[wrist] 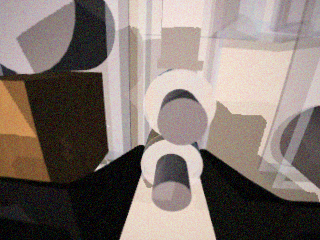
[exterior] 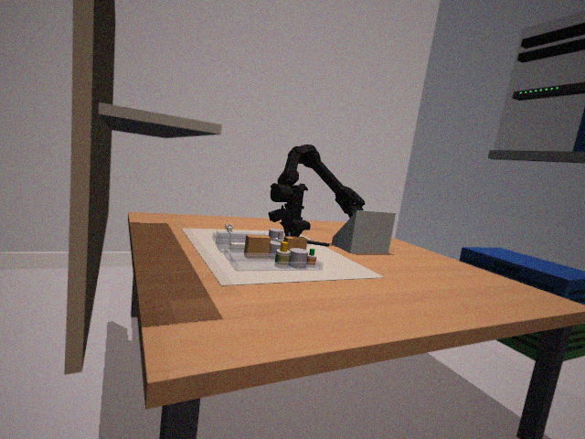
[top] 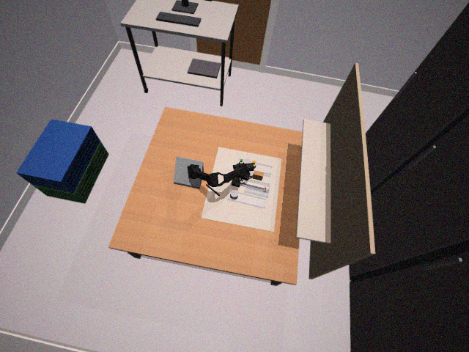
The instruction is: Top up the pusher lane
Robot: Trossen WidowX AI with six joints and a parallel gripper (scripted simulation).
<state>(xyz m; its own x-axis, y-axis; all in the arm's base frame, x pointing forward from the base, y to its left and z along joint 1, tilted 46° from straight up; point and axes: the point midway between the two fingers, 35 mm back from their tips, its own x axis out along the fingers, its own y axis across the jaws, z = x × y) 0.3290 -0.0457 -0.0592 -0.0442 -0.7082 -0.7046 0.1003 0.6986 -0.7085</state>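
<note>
My gripper (wrist: 171, 152) (exterior: 293, 234) is shut on a jar (wrist: 171, 167) with a white round shoulder and a narrow grey cap. The jar looks upright. A second jar (wrist: 180, 85) of like shape stands straight ahead of it between clear lane walls, close in front. I cannot tell whether the two touch. The held jar's base and the low front stop are hidden, so I cannot tell whether it stands on the lane floor. A grey-brown patch (wrist: 180, 45) lies beyond the second jar; I cannot tell whether it is the pusher plate or a shadow.
A brown block (wrist: 65, 130) (exterior: 257, 244) and a wide grey-topped cylinder (wrist: 50, 30) stand left of the lane. A dark cylinder (wrist: 305, 150) stands right. Jars with yellow (exterior: 284, 246) and green (exterior: 312, 251) caps stand at the mat's side. A black stick (top: 212, 190) lies near the arm.
</note>
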